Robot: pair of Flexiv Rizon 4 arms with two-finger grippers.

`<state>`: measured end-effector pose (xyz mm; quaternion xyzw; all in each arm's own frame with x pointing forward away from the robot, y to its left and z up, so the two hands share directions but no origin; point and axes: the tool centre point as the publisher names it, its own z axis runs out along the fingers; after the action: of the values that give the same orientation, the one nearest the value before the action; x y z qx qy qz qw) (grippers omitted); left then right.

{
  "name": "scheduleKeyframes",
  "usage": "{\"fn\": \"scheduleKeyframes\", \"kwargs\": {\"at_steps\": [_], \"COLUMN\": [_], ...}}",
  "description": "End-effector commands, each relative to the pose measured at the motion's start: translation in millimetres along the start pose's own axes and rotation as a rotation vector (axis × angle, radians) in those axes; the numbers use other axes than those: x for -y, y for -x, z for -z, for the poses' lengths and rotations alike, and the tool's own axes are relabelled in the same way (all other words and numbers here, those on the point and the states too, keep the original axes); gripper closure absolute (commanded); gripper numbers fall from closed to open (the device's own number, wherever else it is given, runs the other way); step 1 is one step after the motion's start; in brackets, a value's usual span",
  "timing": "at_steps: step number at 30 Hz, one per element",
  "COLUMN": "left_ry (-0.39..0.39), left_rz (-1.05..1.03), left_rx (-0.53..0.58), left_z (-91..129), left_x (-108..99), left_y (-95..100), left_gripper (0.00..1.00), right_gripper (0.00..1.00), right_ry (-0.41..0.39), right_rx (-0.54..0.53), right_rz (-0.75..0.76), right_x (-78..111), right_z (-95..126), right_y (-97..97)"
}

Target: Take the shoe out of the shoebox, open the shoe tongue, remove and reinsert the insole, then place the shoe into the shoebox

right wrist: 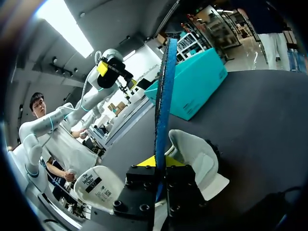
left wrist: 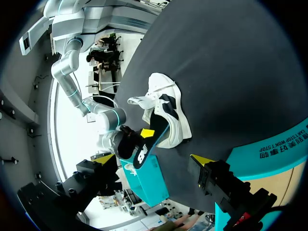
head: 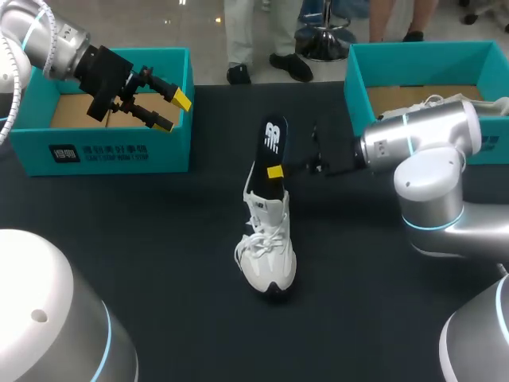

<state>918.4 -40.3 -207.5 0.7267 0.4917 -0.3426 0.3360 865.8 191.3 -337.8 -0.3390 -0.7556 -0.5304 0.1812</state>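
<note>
Shoe (head: 266, 255) unboxed at bench (head: 159, 239) centre, insole (head: 274, 139) half out at its 12 o'clock, clamped in right gripper (head: 277, 170) jaws; left gripper (head: 172, 111) jaws apart at 10 o'clock; reseating, boxing likely remain.

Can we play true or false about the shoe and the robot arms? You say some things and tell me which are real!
1. The white lace-up sneaker stands on the black tabletop. True.
2. The right end effector is shut on the flat black insole. True.
3. The left end effector grips the insole too. False: it is open and empty, up by the left teal cardboard shoebox.
4. The insole lies flat on the tabletop. False: it is held up off the tabletop, with its lower end at the sneaker's opening.
</note>
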Motion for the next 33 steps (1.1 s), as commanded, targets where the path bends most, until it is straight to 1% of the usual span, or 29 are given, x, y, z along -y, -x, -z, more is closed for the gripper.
{"fn": "scheduleKeyframes", "kwargs": {"at_steps": [1, 5, 10, 11, 12, 13, 15, 20, 21, 23, 27, 29, 33], "left_ry": [0.0, 0.0, 0.0, 0.0, 0.0, 0.0, 0.0, 0.0, 0.0, 0.0, 0.0, 0.0, 0.0], "left_rz": [-0.001, -0.001, -0.001, -0.001, -0.001, -0.001, -0.001, -0.001, -0.001, -0.001, -0.001, -0.001, -0.001], "left_rx": [-0.003, -0.003, -0.003, -0.003, -0.003, -0.003, -0.003, -0.003, -0.003, -0.003, -0.003, -0.003, -0.003], "left_z": [0.5, 0.5, 0.5, 0.5, 0.5, 0.5, 0.5, 0.5, 0.5, 0.5, 0.5, 0.5, 0.5], "left_x": [0.5, 0.5, 0.5, 0.5, 0.5, 0.5, 0.5, 0.5, 0.5, 0.5, 0.5, 0.5, 0.5], "left_y": [0.3, 0.3, 0.3, 0.3, 0.3, 0.3, 0.3, 0.3, 0.3, 0.3, 0.3, 0.3, 0.3], "left_gripper": [0.0, 0.0, 0.0, 0.0, 0.0, 0.0, 0.0, 0.0, 0.0, 0.0, 0.0, 0.0, 0.0], "right_gripper": [1.0, 1.0, 1.0, 0.97, 0.69, 0.58, 0.61, 0.62, 0.64, 0.71, 1.0, 1.0, 1.0], "right_ry": [-0.007, -0.017, -0.023, -0.019, -0.017, -0.015, -0.01, -0.006, -0.005, -0.004, -0.003, -0.009, -0.015], "right_rx": [-0.004, -0.015, -0.015, -0.008, -0.003, 0.002, 0.013, 0.026, 0.026, 0.028, 0.02, 0.001, -0.04], "right_rz": [-0.015, -0.033, -0.043, -0.041, -0.039, -0.033, -0.022, 0.007, 0.011, 0.018, 0.031, 0.025, 0.006], "right_x": [10.7, 19.1, 22.3, 22.4, 21.1, 18.6, 12.9, -2.1, -4.7, -9.5, -17.6, -18.0, -12.3], "right_z": [-6.6, -9.8, -10.7, -9.8, -7.9, -6.6, -3.6, 2.0, 2.7, 3.7, 2.0, -0.2, -6.7], "right_y": [-5.2, -10.0, -13.8, -14.0, -13.7, -13.6, -12.5, -7.6, -6.0, -2.3, 2.1, 3.2, 2.5]}}
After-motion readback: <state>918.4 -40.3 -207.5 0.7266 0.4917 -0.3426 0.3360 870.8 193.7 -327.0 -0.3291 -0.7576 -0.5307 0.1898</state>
